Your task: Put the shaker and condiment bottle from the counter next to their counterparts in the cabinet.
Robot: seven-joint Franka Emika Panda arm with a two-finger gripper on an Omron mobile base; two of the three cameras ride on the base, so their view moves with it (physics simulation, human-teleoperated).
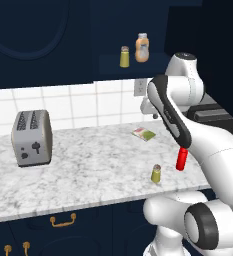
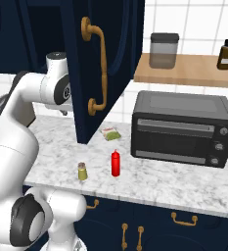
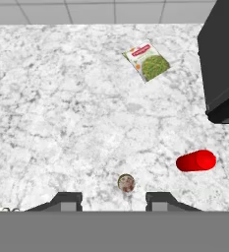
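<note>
Left base view, cabinet [image 1: 108,35], shaker [image 1: 124,56], bottle [image 1: 142,48]

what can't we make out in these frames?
- Slim red squeeze bottle, left base view: its top is hidden behind the white arm.
- Flat green-and-white food packet: print too small to read.
- Black toaster oven, hand view: cut off by the right edge.
- Hand, hand view: finger bases cut off at the bottom.

Broad bare marble counter [image 3: 52,108] is seen across the left and centre of the hand view. Passage at lower centre is narrowed by the shaker [image 3: 126,182] and red bottle [image 3: 196,161]; the right edge is blocked by the black oven [image 3: 221,64], the upper centre by a flat packet [image 3: 146,60].
</note>
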